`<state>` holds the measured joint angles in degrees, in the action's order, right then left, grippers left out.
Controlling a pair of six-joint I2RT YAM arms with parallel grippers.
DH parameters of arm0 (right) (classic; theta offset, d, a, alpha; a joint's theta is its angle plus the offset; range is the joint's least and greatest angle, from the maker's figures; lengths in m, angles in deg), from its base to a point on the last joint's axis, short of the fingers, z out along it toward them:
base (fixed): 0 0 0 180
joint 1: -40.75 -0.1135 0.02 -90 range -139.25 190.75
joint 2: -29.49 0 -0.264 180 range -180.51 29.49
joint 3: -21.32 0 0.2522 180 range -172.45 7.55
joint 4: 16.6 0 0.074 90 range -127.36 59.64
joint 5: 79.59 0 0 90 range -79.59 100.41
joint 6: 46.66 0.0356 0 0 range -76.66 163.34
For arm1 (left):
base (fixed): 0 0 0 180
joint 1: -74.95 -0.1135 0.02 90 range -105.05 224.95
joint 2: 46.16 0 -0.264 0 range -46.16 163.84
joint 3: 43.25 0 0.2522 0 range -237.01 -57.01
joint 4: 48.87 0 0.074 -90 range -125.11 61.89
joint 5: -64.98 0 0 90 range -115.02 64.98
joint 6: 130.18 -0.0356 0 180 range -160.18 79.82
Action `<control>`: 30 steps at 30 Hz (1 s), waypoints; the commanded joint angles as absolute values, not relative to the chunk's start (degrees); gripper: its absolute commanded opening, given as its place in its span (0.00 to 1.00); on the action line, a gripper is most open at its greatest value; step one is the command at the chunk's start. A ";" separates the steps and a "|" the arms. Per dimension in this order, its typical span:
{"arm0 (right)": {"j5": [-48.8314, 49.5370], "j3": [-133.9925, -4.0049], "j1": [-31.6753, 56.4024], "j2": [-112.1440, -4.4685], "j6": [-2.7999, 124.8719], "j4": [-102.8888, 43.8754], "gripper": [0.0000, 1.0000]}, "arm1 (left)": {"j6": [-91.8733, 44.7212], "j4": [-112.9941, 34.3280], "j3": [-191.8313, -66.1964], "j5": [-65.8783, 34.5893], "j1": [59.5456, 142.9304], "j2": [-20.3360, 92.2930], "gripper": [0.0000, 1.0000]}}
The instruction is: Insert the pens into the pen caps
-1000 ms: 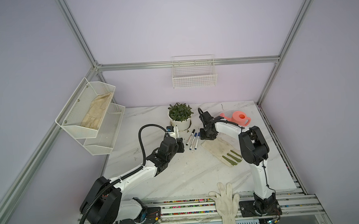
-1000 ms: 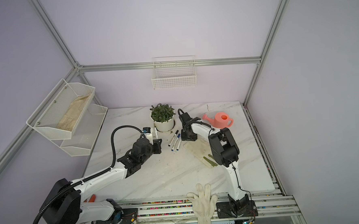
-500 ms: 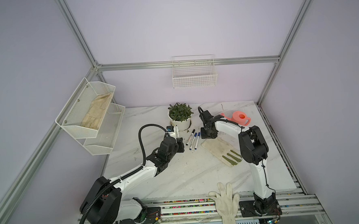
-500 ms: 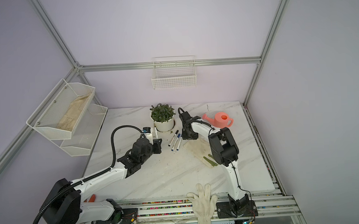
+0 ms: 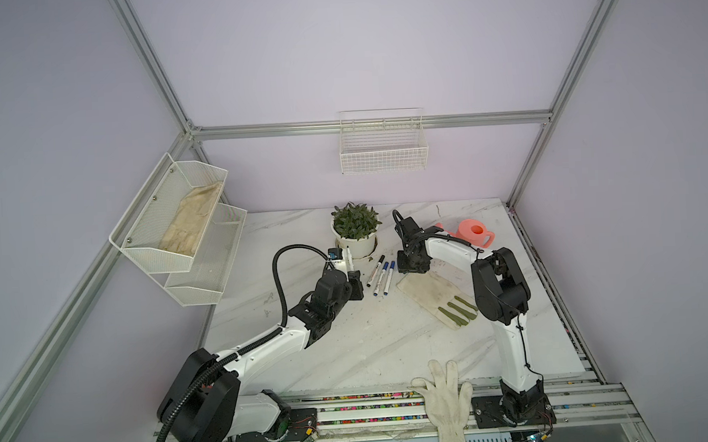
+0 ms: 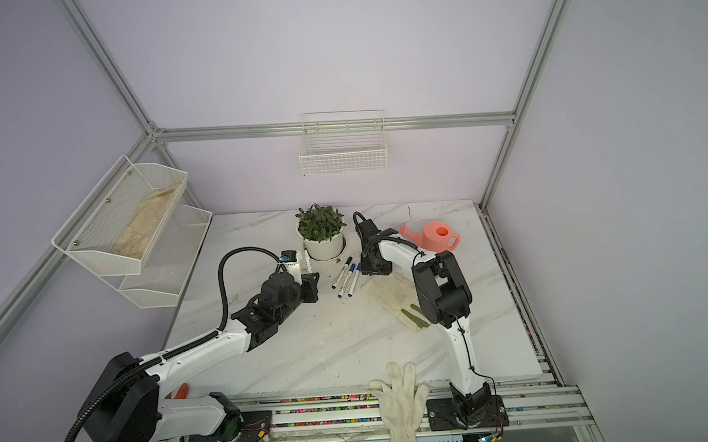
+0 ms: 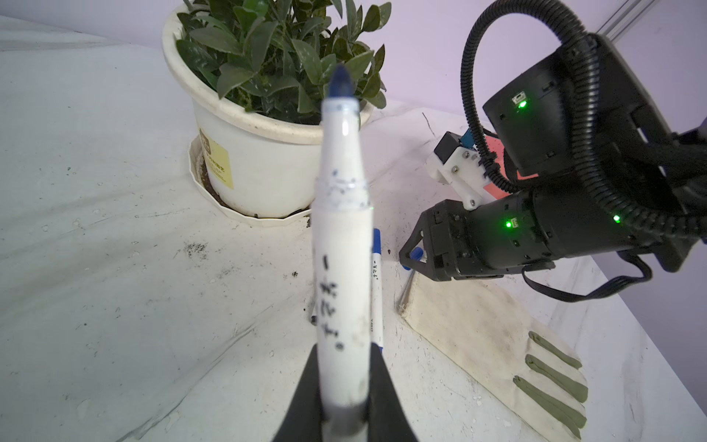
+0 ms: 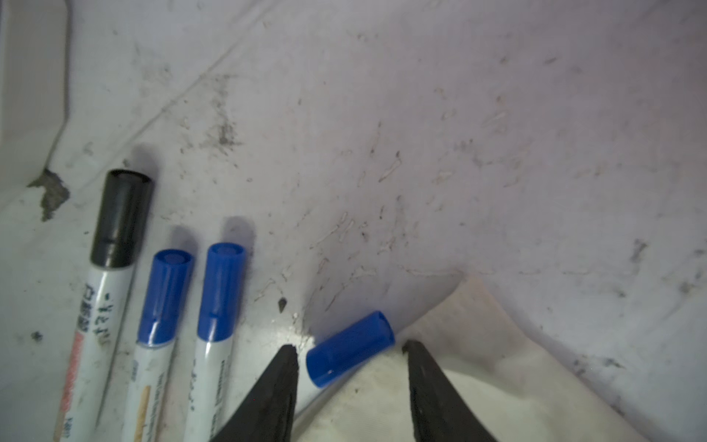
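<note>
Right wrist view: loose blue cap [image 8: 350,347] lies slantwise between the right tool's [image 8: 350,346] wide-spread tips; left tool [image 7: 343,358] grips an uncapped pen [image 7: 342,229].

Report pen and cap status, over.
Left tool shut on uncapped white blue-tipped marker pen. Right tool open, straddling loose blue plastic cap. Beige cloth glove crowds cap.

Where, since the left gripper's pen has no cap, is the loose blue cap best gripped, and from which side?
Grip the loose blue cap across its round side wall near mid-length, coming down from above. It lies on its side on the table at the edge of the glove, so both ends are left free; the open fingers of the right gripper flank it.
</note>
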<state>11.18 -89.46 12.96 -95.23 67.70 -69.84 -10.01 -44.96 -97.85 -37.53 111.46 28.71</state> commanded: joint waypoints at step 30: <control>13.39 -89.37 14.29 -93.12 67.23 -70.03 0.44 | -12.56 -46.64 -98.67 -36.51 111.69 29.96 0.00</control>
<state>14.57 -89.96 13.44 -93.40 65.79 -69.19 -11.32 -45.13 -97.50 -36.79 111.46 30.46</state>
